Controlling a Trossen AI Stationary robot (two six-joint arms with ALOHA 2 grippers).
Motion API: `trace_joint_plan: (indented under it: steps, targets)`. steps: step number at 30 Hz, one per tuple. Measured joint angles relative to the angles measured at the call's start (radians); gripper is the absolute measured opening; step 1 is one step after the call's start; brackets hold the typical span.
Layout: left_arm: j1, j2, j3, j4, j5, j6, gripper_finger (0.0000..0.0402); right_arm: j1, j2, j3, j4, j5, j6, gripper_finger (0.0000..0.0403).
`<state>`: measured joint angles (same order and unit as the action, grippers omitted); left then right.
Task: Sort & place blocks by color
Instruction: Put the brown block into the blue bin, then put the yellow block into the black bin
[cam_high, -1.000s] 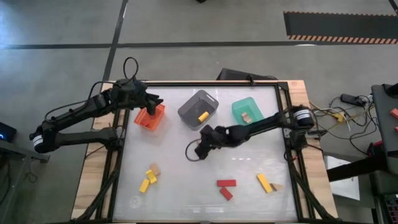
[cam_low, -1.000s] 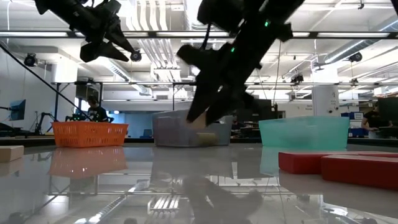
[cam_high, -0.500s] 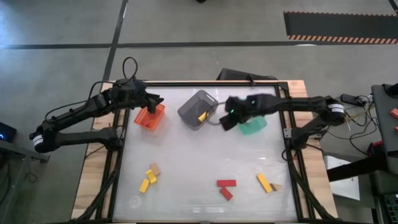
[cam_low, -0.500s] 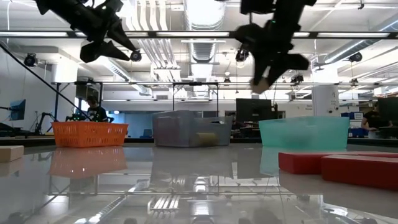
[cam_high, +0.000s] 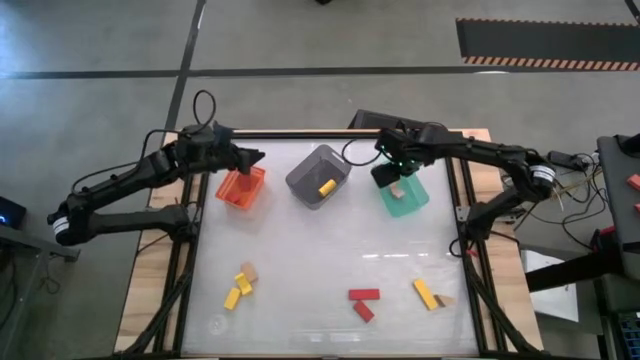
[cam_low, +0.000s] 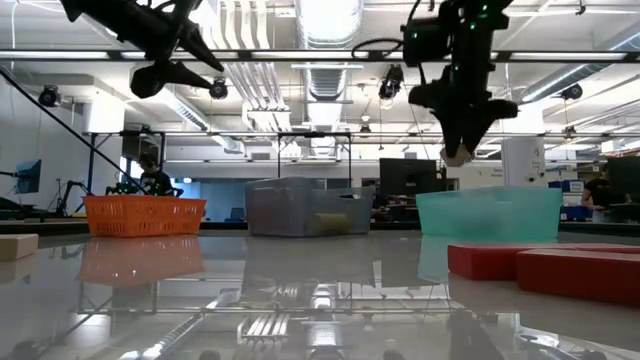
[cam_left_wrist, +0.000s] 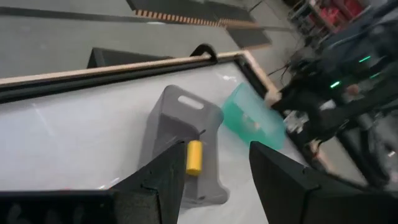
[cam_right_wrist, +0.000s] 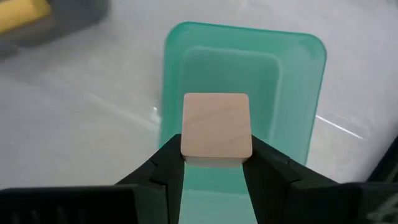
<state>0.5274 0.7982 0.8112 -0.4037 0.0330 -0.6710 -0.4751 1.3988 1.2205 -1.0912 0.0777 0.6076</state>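
Note:
My right gripper (cam_high: 390, 175) (cam_right_wrist: 216, 150) hangs over the green bin (cam_high: 408, 198) (cam_right_wrist: 292, 93), shut on a pale tan block (cam_right_wrist: 216, 127) (cam_low: 456, 156). My left gripper (cam_high: 250, 158) (cam_left_wrist: 214, 158) waits open above the orange bin (cam_high: 241, 187), holding nothing. A yellow block (cam_high: 326, 186) (cam_left_wrist: 194, 157) lies in the grey bin (cam_high: 312, 170). On the table's near half lie a yellow and tan cluster (cam_high: 241, 284), two red blocks (cam_high: 363, 296), and a yellow bar (cam_high: 426, 294) beside a tan block (cam_high: 446, 300). My right gripper pinches the tan block by two opposite side faces (cam_right_wrist: 186, 146) between its two fingers (cam_right_wrist: 166, 158), at their free ends. The fingers come from above, pointing down. The block is lifted clear and sits level above the green bin's opening.
The three bins stand in a row along the far side: orange (cam_low: 145, 214), grey (cam_low: 300, 208), green (cam_low: 490, 212). The table's middle is bare glass. In the low view the red blocks (cam_low: 520, 264) lie near the camera and a tan block (cam_low: 15, 246) at the left.
My right gripper has risen from the table's middle and swung toward the far right, carrying the tan block up and over the green bin. It has stayed shut on the block throughout. The left arm has turned and risen slightly.

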Motion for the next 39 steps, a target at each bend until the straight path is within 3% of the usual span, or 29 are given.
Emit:
trace_joint_plan:
  steps: [9,20,29,35,39]
  targets:
    - [-0.013,-0.004,0.000,0.092,0.001,-0.057,0.0160,-0.028,0.089,-0.072,0.102,0.009,-0.110,0.0122]
    - [-0.019,-0.008,0.000,0.141,0.001,-0.083,0.0160,-0.027,0.043,-0.277,0.378,0.062,-0.095,0.0122]
    - [-0.019,-0.006,0.000,0.142,0.000,-0.085,0.0160,-0.027,0.043,-0.328,0.484,0.103,-0.084,0.0123]
    - [-0.019,0.000,0.000,0.142,0.000,-0.089,0.0160,-0.027,0.043,-0.332,0.485,0.109,-0.084,0.0189]
    - [-0.019,0.000,0.000,0.142,0.000,-0.110,0.0160,-0.027,0.043,-0.328,0.474,0.109,-0.084,0.0210]
